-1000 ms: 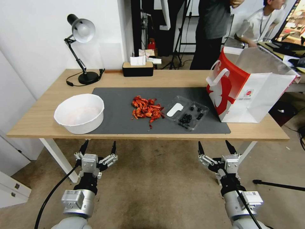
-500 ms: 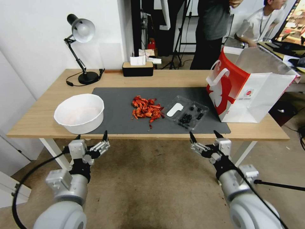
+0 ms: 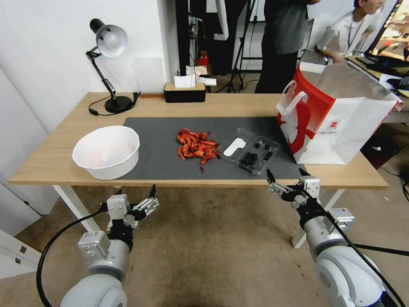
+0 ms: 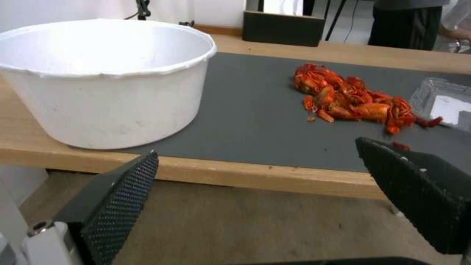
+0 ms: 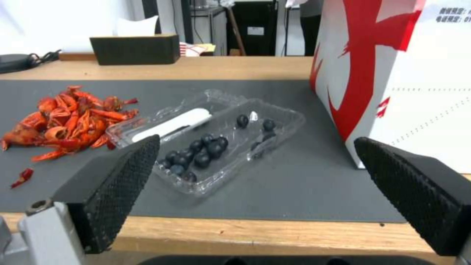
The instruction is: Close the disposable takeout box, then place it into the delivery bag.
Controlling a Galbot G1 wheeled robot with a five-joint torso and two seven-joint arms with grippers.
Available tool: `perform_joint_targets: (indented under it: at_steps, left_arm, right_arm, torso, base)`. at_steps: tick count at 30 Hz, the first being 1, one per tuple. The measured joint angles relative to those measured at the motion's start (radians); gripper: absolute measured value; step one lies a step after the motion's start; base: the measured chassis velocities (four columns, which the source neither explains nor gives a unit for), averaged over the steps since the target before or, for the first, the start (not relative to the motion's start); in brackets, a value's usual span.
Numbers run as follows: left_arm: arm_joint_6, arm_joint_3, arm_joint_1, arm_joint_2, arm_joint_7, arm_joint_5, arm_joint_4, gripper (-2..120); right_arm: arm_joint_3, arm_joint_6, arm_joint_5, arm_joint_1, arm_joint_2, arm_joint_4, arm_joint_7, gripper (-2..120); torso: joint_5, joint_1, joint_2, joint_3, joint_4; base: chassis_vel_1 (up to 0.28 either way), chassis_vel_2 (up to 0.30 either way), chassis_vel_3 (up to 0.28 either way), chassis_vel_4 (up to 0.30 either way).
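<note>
Delivery bag (image 3: 336,123), large red-and-white paper, stands upright on the wooden table (image 3: 51,162). Just beside the bag lies the clear plastic takeout box (image 3: 251,151), open, dark berries inside. At the table edge near the bag hangs the right gripper (image 3: 286,178), fingers spread; well apart, the left gripper (image 3: 135,197), likewise released.

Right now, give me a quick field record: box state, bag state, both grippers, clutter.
box: clear plastic hinged takeout box, lying open on the grey mat, dark berries inside
bag: red-and-white paper delivery bag, upright, mouth open, right of the box
left gripper: open, in front of the table edge
right gripper: open, at the table edge near the box
clutter: red crayfish pile, white round bowl
</note>
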State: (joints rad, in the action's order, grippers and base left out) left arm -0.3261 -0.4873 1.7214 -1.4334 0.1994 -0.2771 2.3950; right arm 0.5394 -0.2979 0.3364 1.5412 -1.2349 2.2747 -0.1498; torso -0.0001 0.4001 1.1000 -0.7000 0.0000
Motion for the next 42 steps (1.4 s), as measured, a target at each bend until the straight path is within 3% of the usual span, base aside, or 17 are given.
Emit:
perform_joint_targets:
  at_steps: [19, 26, 32, 35, 42]
  left_arm:
    - [0.005, 0.021, 0.006, 0.001, -0.015, 0.002, -0.008, 100]
    - [0.007, 0.055, -0.016, 0.017, -0.014, 0.004, -0.029, 100]
    - [0.009, 0.09, -0.042, 0.061, -0.015, -0.004, -0.054, 100]
    - [0.011, 0.088, -0.038, 0.065, -0.015, -0.005, -0.056, 100]
    - [0.011, 0.084, -0.038, 0.061, -0.015, -0.002, -0.059, 100]
  right_arm:
    - [-0.015, 0.003, -0.024, 0.003, -0.011, 0.005, -0.045, 100]
    - [-0.048, 0.007, 0.148, -0.013, 0.003, 0.029, -0.074, 100]
    - [-0.056, -0.082, 0.207, -0.063, 0.037, 0.052, -0.254, 100]
    - [-0.083, -0.168, 0.374, -0.157, 0.086, 0.05, -0.4, 100]
    - [-0.13, -0.226, 0.562, -0.314, 0.174, -0.019, -0.499, 100]
  torso:
    - [0.0001, 0.0, 0.0, 0.0, 0.0]
    - [0.0, 0.0, 0.0, 0.0, -0.0002]
    - [-0.0001, 0.0, 0.0, 0.0, -0.0008]
    - [0.0003, 0.0, 0.0, 0.0, 0.0002]
    - [0.0004, 0.0, 0.0, 0.0, 0.0]
  base:
    - [0.0, 0.0, 0.0, 0.0]
    - [0.0, 0.0, 0.0, 0.0]
    - [0.0, 0.0, 0.0, 0.0]
    - [0.0, 0.0, 0.0, 0.0]
    - [0.0, 0.0, 0.0, 0.0]
